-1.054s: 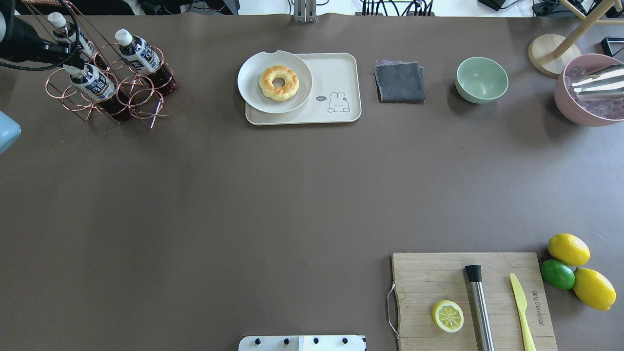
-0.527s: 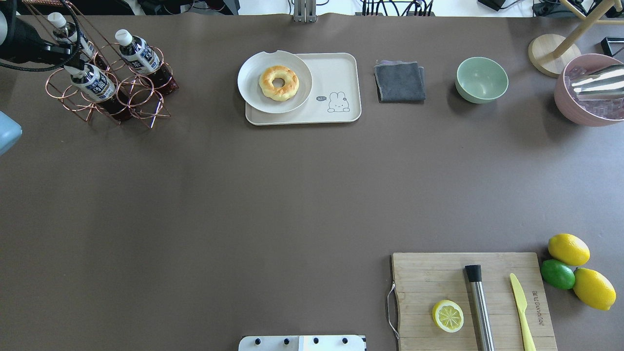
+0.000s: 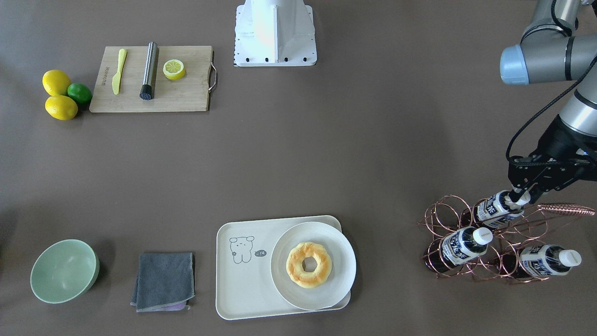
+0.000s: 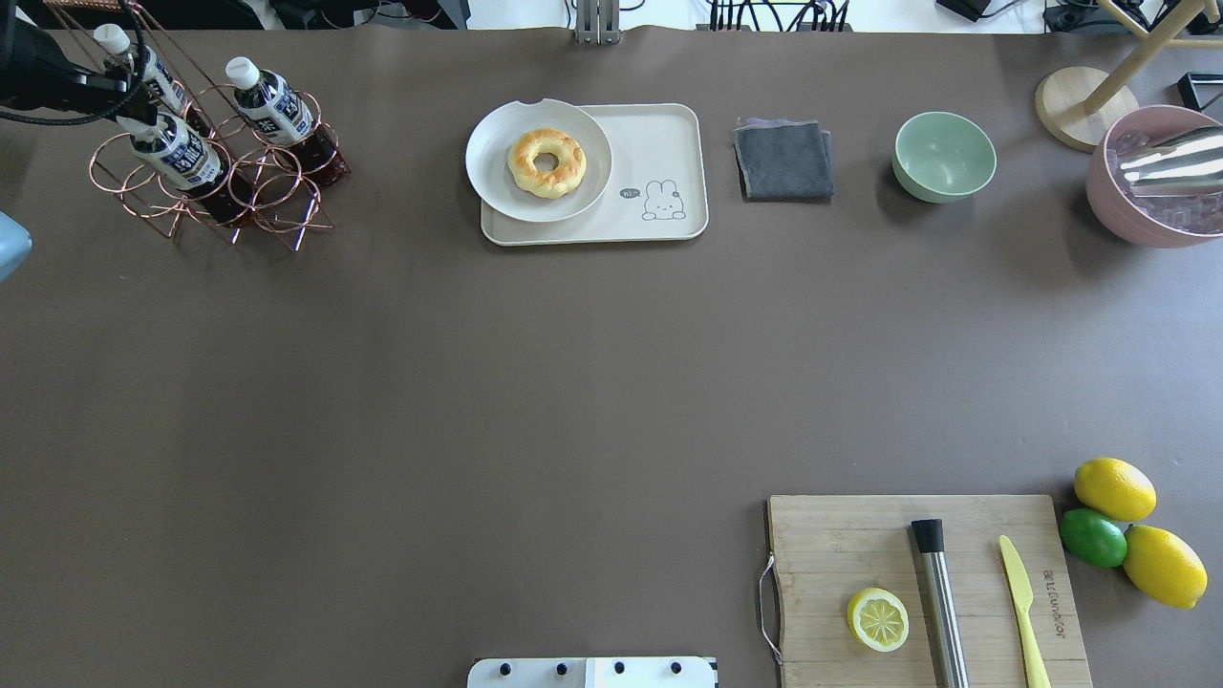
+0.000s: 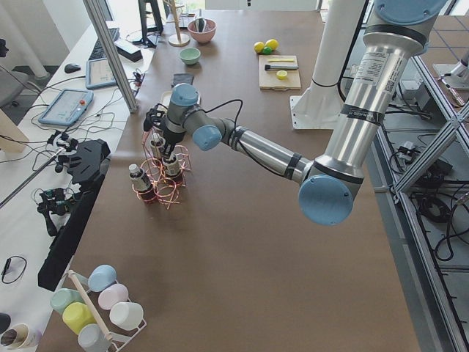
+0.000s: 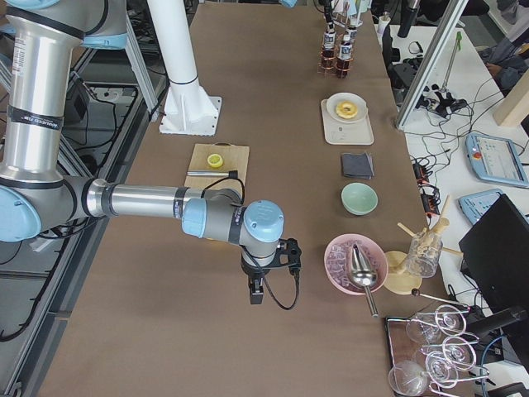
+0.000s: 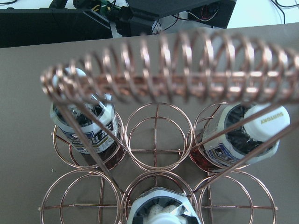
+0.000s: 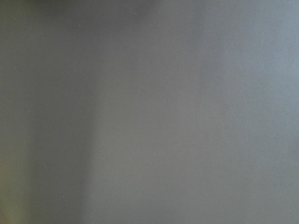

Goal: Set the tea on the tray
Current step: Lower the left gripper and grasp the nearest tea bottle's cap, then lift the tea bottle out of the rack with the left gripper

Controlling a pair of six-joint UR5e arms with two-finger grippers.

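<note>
The brown worktop (image 4: 573,382) is wide and mostly bare through the middle. At its far corner on the robot's left stands a copper wire rack (image 3: 447,205) with three bottles leaning in its rings. The tea (image 3: 494,208) to take is the bottle in the ring nearest the robot, tilted with its cap up and its dark base down in the wire.

The left pincer (image 3: 520,198) meets it from above, a finger on either side of the white cap. It looks closed on the cap (the wrist view shows dark finger edges hugging it at the bottom of the frame). The right pincer (image 6: 254,299) hangs over bare worktop well away, and I cannot tell whether it is open or closed.

A small full bottle like this should be fairly light, stiff at the cap and neck, thin-walled and a little yielding in the body, and slick on the label. The cap is well clear of the wire, so it is the sensible hold. Held that high the bottle may swing, and its base could catch a ring or the coiled handle (image 7: 187,65).

The tray (image 3: 238,289) lies well apart from the rack. A plate (image 3: 345,261) covers the half nearer the rack, leaving the bear end bare.
</note>
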